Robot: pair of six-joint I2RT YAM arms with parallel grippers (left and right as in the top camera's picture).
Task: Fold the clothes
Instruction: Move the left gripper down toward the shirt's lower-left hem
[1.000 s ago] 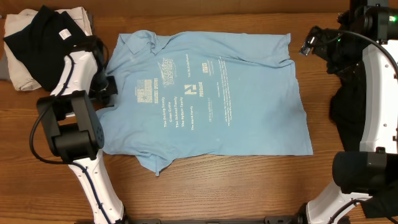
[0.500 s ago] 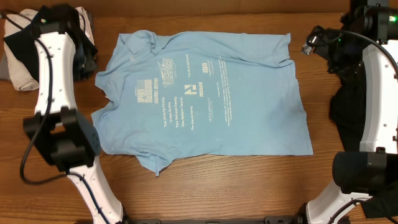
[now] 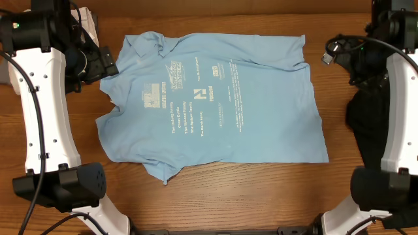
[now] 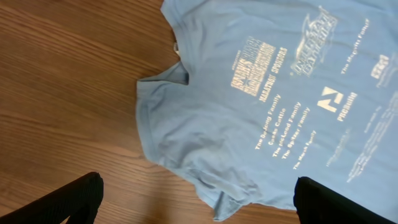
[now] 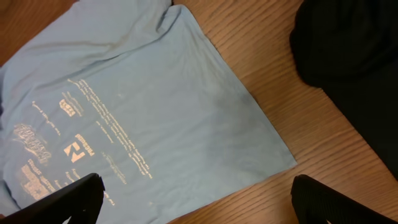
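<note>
The clothes, a light blue T-shirt [image 3: 215,98] with white print, lie spread flat on the wooden table [image 3: 215,202], collar to the left. My left gripper [image 3: 103,65] hovers off the shirt's far left corner, open and holding nothing. In the left wrist view the shirt [image 4: 280,93] fills the upper right, one sleeve hem lies below my left gripper [image 4: 199,205], and its dark fingers [image 4: 74,199] stand wide apart. My right gripper [image 3: 334,49] hangs open past the shirt's far right corner. The right wrist view shows the shirt's hem [image 5: 137,106] under my right gripper [image 5: 199,202].
A black garment [image 3: 366,111] lies heaped along the table's right side, dark in the right wrist view's top right [image 5: 354,56]. A bit of beige cloth [image 3: 89,29] shows behind the left arm at the far left. Bare wood runs along the front edge.
My left gripper let go of the shirt's left sleeve, opened wide and lifted back toward the far left corner. The right arm has barely moved.
</note>
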